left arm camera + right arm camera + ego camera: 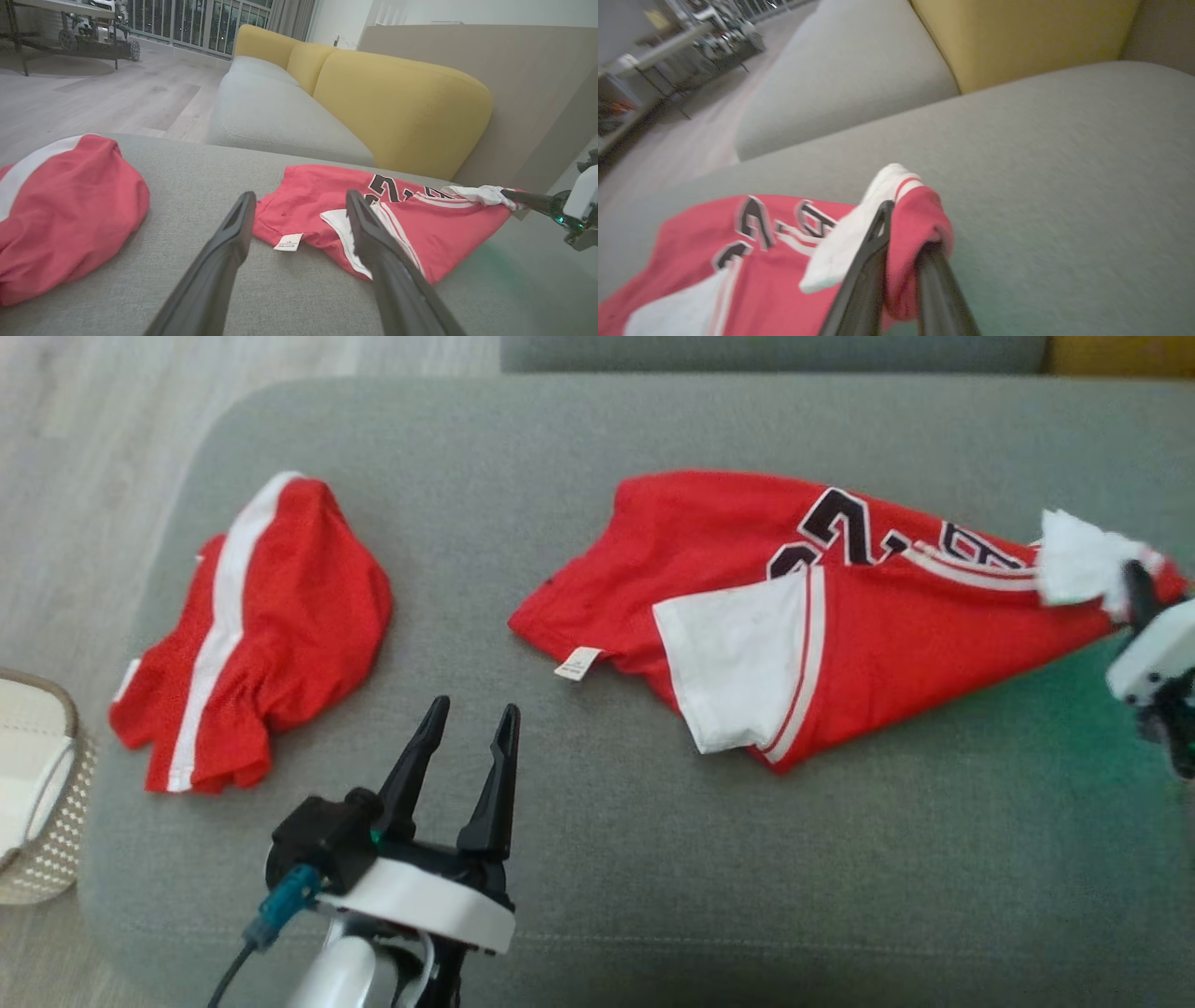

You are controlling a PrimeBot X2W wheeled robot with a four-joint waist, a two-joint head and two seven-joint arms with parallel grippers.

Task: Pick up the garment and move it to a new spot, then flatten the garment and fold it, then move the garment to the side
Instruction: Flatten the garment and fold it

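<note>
Jersey [747,569] lies crumpled, not flat, no fold yet. Right gripper [908,228] pinches its bunched end; left gripper [471,714] spread, empty. Flatten, fold and side-move are left.

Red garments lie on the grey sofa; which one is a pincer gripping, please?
The red jersey with black numerals, in the right pincer; the white-striped red shorts lie free.

One red jersey [728,551], one pair of red shorts [280,616], one woven basket [56,840].

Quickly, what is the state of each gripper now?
Left gripper: open, empty.
Right gripper: closed on one end of the shirt.
</note>
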